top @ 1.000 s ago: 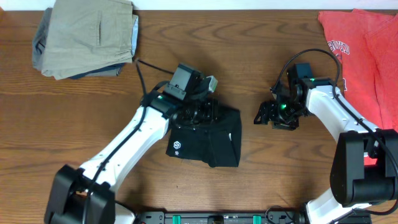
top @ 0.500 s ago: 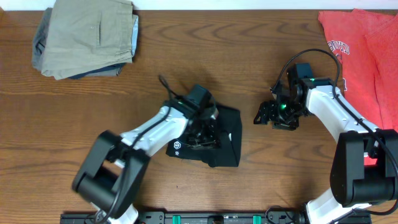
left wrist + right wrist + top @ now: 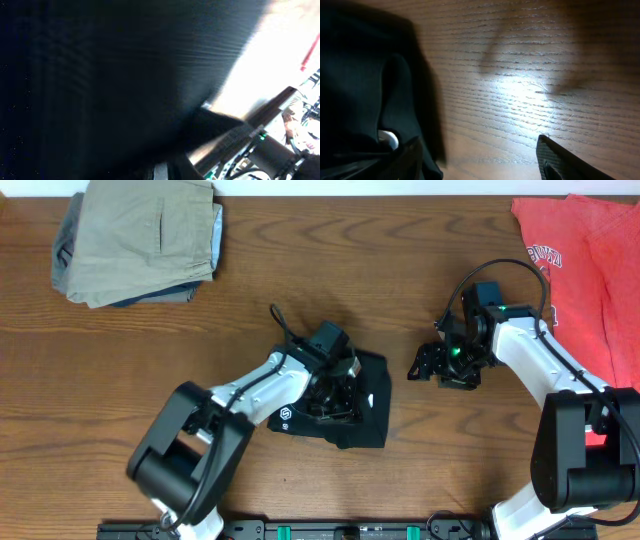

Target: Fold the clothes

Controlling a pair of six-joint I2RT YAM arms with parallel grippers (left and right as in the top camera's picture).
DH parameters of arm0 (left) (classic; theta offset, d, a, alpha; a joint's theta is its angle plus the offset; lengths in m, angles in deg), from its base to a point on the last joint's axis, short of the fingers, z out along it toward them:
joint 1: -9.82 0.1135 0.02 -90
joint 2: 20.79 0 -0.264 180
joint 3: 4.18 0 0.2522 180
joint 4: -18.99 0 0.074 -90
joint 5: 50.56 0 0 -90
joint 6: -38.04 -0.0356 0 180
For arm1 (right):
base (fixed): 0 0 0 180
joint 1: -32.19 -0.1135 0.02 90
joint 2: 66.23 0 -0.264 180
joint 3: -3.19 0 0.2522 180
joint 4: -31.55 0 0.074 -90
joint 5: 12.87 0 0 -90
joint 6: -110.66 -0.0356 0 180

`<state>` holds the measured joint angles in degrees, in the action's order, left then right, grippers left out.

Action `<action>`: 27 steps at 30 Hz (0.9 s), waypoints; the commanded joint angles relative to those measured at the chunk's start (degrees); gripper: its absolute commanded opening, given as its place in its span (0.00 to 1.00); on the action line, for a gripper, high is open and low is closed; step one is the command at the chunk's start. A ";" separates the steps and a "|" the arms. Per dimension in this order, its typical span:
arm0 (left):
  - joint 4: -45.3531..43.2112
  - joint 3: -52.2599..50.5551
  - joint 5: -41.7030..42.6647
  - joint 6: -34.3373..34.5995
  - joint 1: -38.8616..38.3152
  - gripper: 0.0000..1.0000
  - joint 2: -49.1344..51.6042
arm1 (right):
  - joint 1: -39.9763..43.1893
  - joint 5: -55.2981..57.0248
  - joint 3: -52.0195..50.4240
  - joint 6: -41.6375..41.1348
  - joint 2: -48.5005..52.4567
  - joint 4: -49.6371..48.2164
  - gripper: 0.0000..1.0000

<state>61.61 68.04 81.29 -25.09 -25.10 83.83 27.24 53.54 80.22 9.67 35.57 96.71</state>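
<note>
1. Since a second back, the left arm has folded in. Its wrist was at the far edge of the black shirt [image 3: 372,398] and now lies across the top of it. The right arm has not shifted.
2. Left gripper [image 3: 335,392]: clenched and pressed down into the shirt directly beneath it. Its wrist view is filled with dark cloth, so I cannot tell whether a fold is pinched.
3. Right gripper [image 3: 421,365]: released, fingers well apart, with only bare table [image 3: 450,460] between them.
4. The shirt is a compact folded bundle with the white logo [image 3: 284,416] up. It looks slightly longer across the table than deep, but only slightly.
5. Key relation: the shirt lies out ahead of the right gripper's fingertips, near but apart, with a strip of wood between. The left arm is already on the shirt and is plainly the nearer.
6. Judgement: the fold looks nearly done. Any final tuck or press would fall to the left arm.
7. The khaki trousers [image 3: 140,240] and red T-shirt [image 3: 590,260] lie well off from both grippers.
</note>
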 commanded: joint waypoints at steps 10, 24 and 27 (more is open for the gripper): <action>8.46 0.44 -5.90 -6.43 17.81 0.79 -15.41 | -0.37 -0.17 0.68 0.83 -0.33 -0.42 0.73; 16.52 0.28 -5.57 -21.33 39.69 0.98 -12.22 | -0.37 -0.22 0.68 1.01 -0.33 -1.33 0.74; 16.04 0.15 -5.42 -21.33 38.58 0.98 -9.86 | -0.37 -0.22 0.68 1.01 -0.33 -1.27 0.74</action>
<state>77.65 68.11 75.67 -43.69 14.20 71.76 27.24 53.54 80.22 9.83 35.57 95.44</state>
